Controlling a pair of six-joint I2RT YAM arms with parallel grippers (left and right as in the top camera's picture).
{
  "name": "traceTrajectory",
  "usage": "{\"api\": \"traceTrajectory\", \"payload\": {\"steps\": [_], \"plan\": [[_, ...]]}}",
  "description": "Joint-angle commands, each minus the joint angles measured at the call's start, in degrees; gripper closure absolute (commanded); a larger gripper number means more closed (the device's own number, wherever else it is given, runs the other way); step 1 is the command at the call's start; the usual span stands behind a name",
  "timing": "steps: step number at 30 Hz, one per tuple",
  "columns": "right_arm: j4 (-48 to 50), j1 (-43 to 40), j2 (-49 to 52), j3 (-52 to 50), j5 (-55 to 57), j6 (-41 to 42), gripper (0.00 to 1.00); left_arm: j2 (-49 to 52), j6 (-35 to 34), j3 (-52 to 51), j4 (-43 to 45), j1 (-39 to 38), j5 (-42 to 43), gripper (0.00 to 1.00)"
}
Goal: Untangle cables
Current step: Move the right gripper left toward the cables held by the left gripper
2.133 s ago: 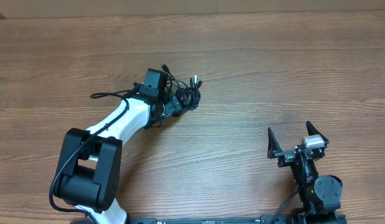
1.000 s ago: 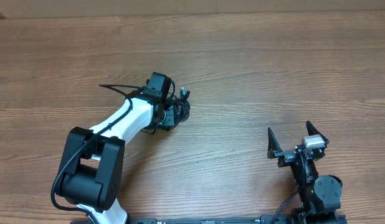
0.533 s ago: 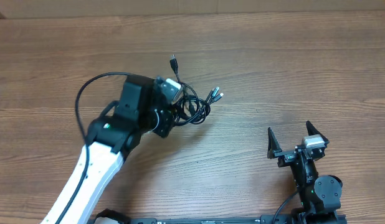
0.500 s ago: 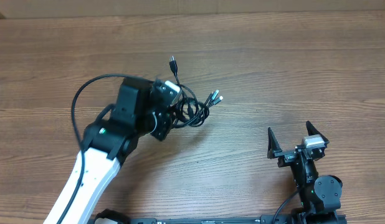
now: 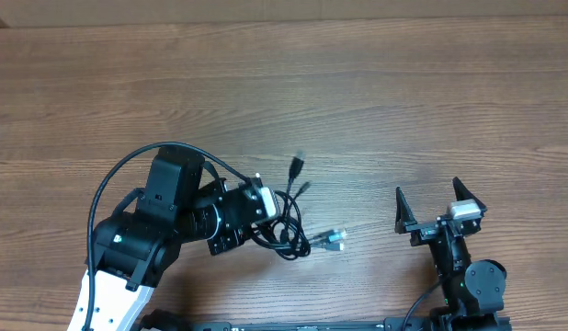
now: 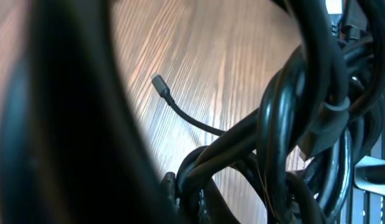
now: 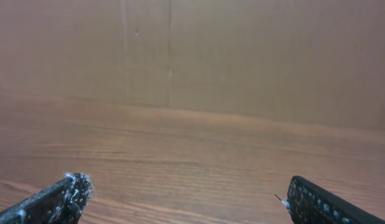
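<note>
My left jaws are clamped on the cables (image 5: 286, 225), a bunch of thin black cords knotted together. The loops hide where the jaws meet. The bunch sits at the tip of my left arm (image 5: 164, 216), over the counter (image 5: 403, 92), toward the near edge and left of its middle. The knot hangs above the wood.

Loose ends stick out of the knot. One plug (image 5: 298, 165), blurred, points toward the far edge, with a second end just beside it. Two silver plugs (image 5: 335, 239) reach toward the right edge.

My left wrist camera is filled with thick dark loops pressed close to the lens. Past them a single cord (image 6: 192, 121) curves out over the wood grain to a small plug tip.

My right jaws are spread wide apart, gripping nothing, close to the near edge toward the right corner and well apart from the cables. Their fingertips (image 7: 61, 199) show at the lower corners of the right wrist view.
</note>
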Motion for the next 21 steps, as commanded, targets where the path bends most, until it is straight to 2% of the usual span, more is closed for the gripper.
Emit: {"api": "traceTrajectory", "payload": {"steps": [1,4,6,8,11,17,18,19,21], "plan": [[-0.42,0.11,-0.57,-0.57,-7.37,11.21,0.00,-0.48,6.95,0.79,0.76,-0.09,6.08,0.96],[-3.32,0.11,-0.39,0.94,-15.30,22.43,0.00,-0.46,5.55,0.79,1.66,-0.04,4.70,0.96],[-9.09,0.11,-0.39,3.96,-17.55,24.28,0.00,-0.46,2.60,0.79,2.14,-0.04,3.96,0.96],[-19.15,0.11,-0.22,10.25,-17.49,23.91,0.00,-0.46,1.46,0.79,2.51,-0.04,3.98,0.96],[-28.20,0.11,2.25,20.81,-17.59,23.54,0.00,-0.46,-3.89,0.79,3.39,-0.04,3.96,0.96],[-36.44,0.11,12.46,34.23,-21.94,23.04,0.00,-0.44,-10.84,0.79,3.39,-0.04,4.00,0.96],[-36.94,0.11,15.02,36.06,-25.22,21.75,0.00,-0.44,-11.37,0.79,3.39,-0.07,3.98,0.96],[-36.79,0.11,19.56,38.86,-33.57,18.82,0.00,-0.46,-11.82,0.79,3.32,-0.07,4.00,0.96],[-35.28,0.11,23.39,40.54,-41.75,18.62,0.00,-0.44,-12.24,0.79,3.10,-0.09,4.39,0.96]]}}
